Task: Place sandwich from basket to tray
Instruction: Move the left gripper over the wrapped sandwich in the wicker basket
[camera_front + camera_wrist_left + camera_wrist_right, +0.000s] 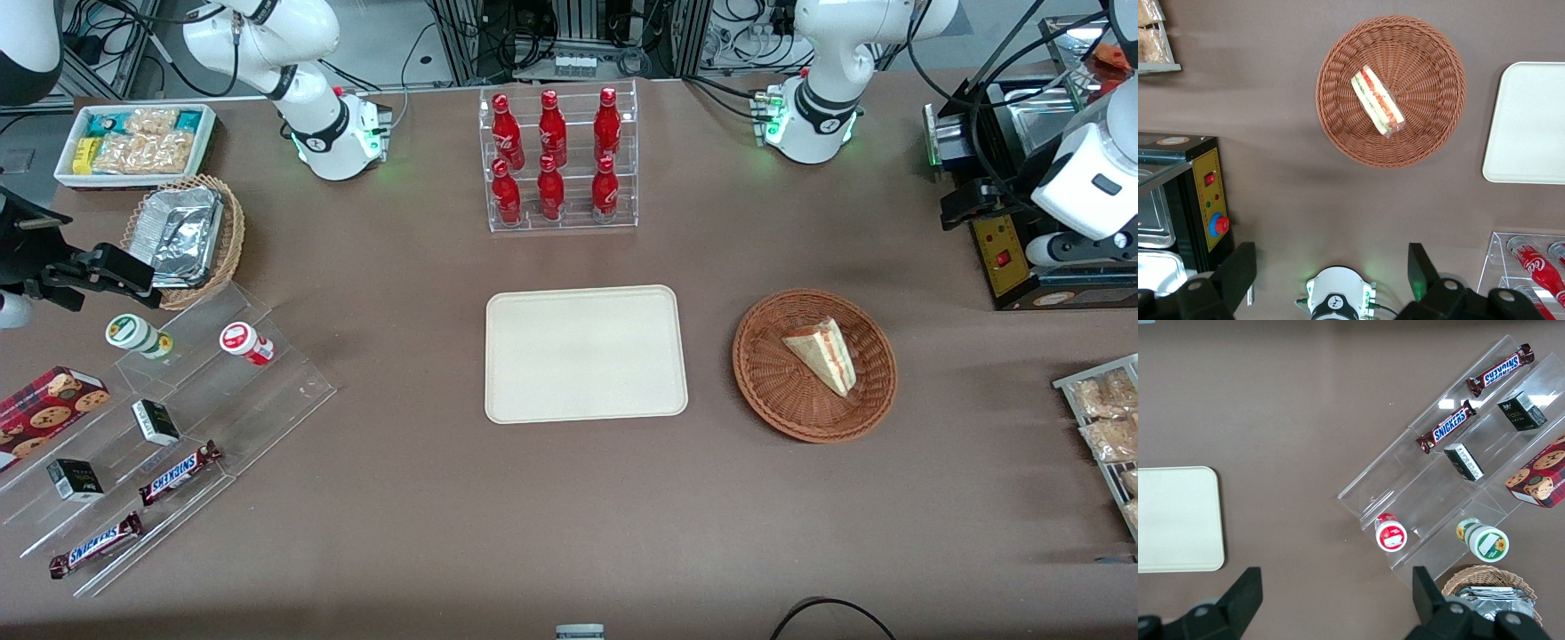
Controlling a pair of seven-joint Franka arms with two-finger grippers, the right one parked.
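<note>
The sandwich (822,356) (1377,101), a clear-wrapped wedge of white bread with orange and green filling, lies in the round reddish-brown wicker basket (765,391) (1338,127). Beside the basket, toward the parked arm's end, the cream rectangular tray (585,354) (1531,127) lies flat with nothing on it. My gripper (1331,273) hangs high over the table near the working arm's base, farther from the front camera than the basket. It is open, its black fingers (1238,273) wide apart with nothing between them.
A clear rack of red bottles (558,160) stands farther back than the tray. A black machine with a red button (1005,249) and a wire rack of snacks (1102,418) sit at the working arm's end. A clear stepped shelf (160,418) and a foil-tray basket (187,236) sit at the parked arm's end.
</note>
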